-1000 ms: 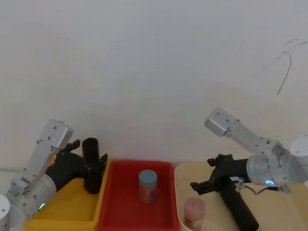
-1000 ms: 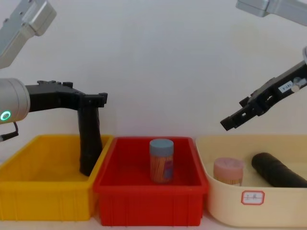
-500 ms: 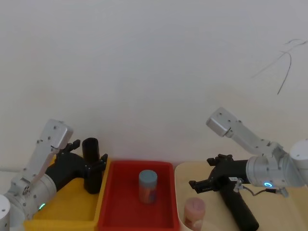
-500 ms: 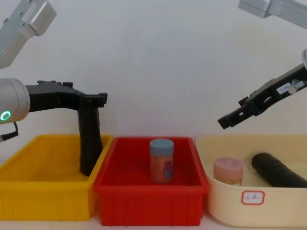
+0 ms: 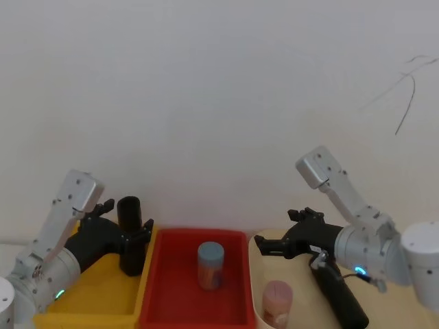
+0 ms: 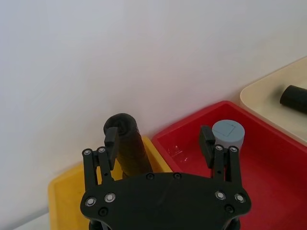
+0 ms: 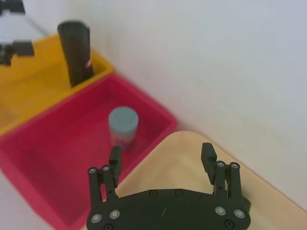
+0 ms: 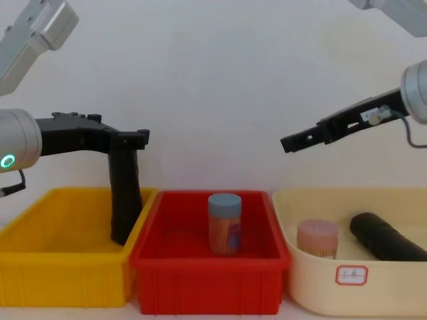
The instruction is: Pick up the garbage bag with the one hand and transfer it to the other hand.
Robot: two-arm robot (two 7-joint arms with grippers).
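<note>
The green-lit left gripper stands spread short of the upright black rolled garbage bag, which leans in the yellow plastic bin, long axis vertical. The blue-lit right gripper, also spread, reaches level toward it over the cream bin, well apart.
</note>
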